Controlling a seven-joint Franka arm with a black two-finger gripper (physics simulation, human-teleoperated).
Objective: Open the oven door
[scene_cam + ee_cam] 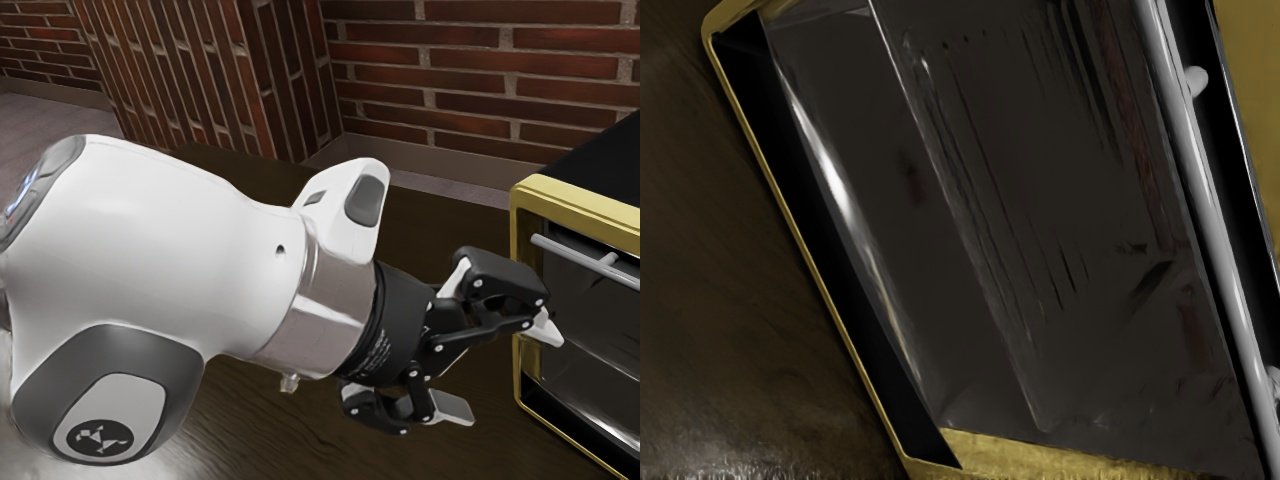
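**Oven door: not open as far as can be judged; handle not in the grasp**

Subject: the dark, glossy glass oven door [605, 345], set in a gold-coloured oven frame [575, 200] at the right edge of the exterior view. The oven stands on the dark brown wooden worktop [430, 230]. The silver-grey bar handle [575, 254] crosses the upper part of the door; in the wrist view it runs down the right side of the frame, with one mounting post [1192, 80] visible near the upper right.

Hand: the black two-finger hand [500, 367], on the white arm [170, 230], is right of centre in the exterior view. Fingers are spread wide, nothing between them. The upper pale fingertip [547, 330] overlaps the oven front in that view; contact with the glass cannot be determined. The handle lies above this tip, apart from it.

Progress: hand brought near the oven front; reach judged partly done. No swing of the door can be made out; a slight gap cannot be excluded.

Outstanding: line up with the bar, get a fingertip behind it or close on it, then draw the door outward.

Risk (judgement): advancing on the present line may push a fingertip against the glass and miss the handle.
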